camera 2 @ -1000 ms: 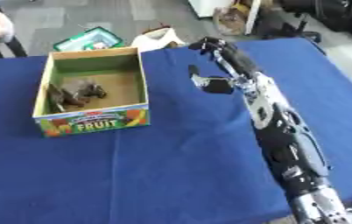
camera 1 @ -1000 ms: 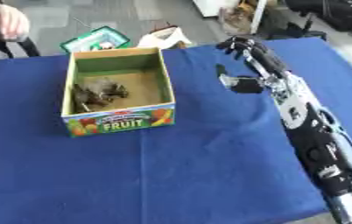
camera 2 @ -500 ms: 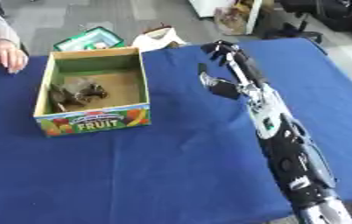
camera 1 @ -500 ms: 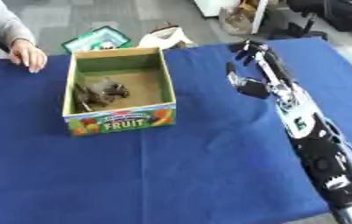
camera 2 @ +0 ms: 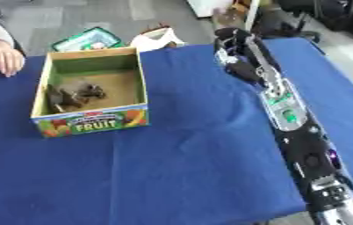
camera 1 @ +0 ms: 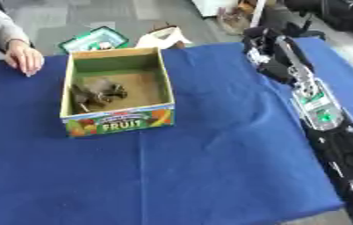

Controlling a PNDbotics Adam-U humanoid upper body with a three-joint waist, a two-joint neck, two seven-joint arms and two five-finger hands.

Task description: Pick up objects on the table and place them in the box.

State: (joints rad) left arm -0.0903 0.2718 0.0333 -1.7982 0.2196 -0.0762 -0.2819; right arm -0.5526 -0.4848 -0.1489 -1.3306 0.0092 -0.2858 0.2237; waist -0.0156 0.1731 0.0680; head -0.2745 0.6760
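While well left of the right hand (camera 1: 265,48), the box (camera 1: 118,94) with dark objects (camera 1: 96,91) inside

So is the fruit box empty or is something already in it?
Not empty. The fruit box stands upright and open-topped, with a dark grey-brown clump lying on its floor; what the clump is cannot be told.

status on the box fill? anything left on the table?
Done: dark objects already lie in the box. In hand: nothing that I can see; the right hand is stretched over the far edge of the blue table, its fingers unclear. Left: no loose object shows on the cloth; a person's hand rests beside the box.
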